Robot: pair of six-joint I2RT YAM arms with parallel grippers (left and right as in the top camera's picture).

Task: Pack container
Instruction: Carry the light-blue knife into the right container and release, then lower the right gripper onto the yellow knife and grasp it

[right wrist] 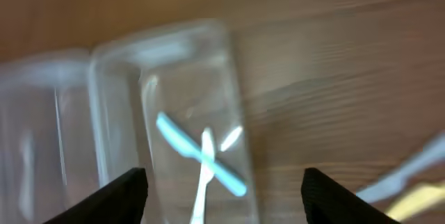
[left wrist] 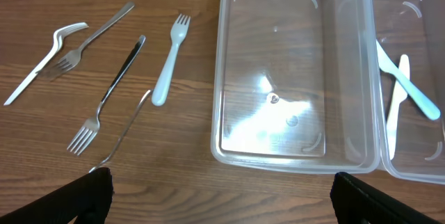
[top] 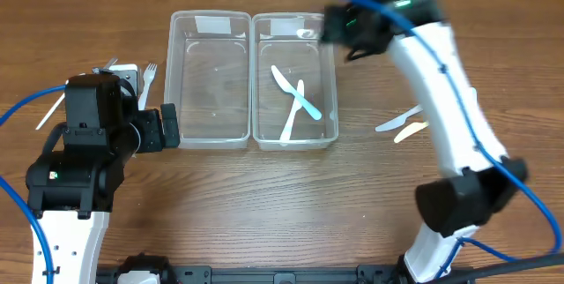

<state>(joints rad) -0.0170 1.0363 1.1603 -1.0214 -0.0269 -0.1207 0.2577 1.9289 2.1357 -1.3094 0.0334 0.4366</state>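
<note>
A: Where's the R gripper (right wrist: 222,200)?
B: Upper right of the overhead frame, blurred, above the top end of the right container (top: 313,63). Fingers spread, nothing btwn them, so released, per its wrist cam.
A: What's packed?
B: Two plastic knives in that tub, crossed. The light-blue knife (top: 300,97) lies diagonal, upper left to lower right of the frame. The white knife (top: 292,118) runs nearly top to bottom, approx. along the tub's long axis. Which one's on top, can't tell.
A: Why crossed?
B: Prob. dropped, not laid. The tub's wide enough that they land any way.
A: L gripper (left wrist: 222,206)?
B: Wide apart, empty, mid-left in the overhead, just beside the left container (left wrist: 271,57) at its outer wall. That tub's bare. It looks posted near its own stock: a white plastic fork (left wrist: 170,60) and metal forks (left wrist: 111,92) on the wood, upper left of the wrist view, tines pointing mixed ways.
A: What's left?
B: Judging by the layout, knives go right, forks go left. A loose white knife (top: 398,120) and a yellowish knife (top: 411,130) lie mid-right in the overhead, side by side, well apart from the tub, both slanting up to the right.
</note>
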